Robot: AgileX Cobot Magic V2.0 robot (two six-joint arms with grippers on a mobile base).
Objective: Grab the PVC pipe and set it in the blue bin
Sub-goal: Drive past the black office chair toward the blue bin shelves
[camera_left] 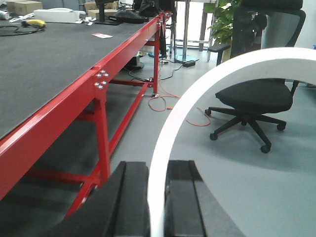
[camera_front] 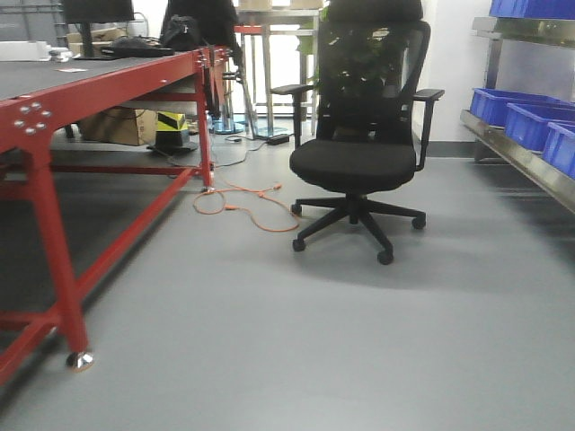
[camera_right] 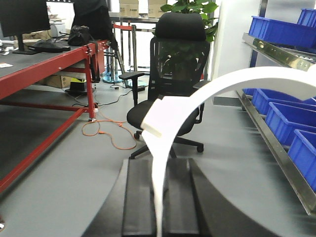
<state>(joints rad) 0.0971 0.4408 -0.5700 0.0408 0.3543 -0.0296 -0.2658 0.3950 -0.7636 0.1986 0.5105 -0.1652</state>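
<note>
Facing the red counter and the black office chair, you have the white PVC pipe pinched between your left jaws and PVC pipe likewise between your right jaws, both pairs closed narrow on it as it arcs up rightward.

- Red-framed worktop with a dark top, along the left.
- Black office chair standing on the grey floor.
- Orange cable looped beside the worktop's leg.
- Cardboard box underneath.
</note>
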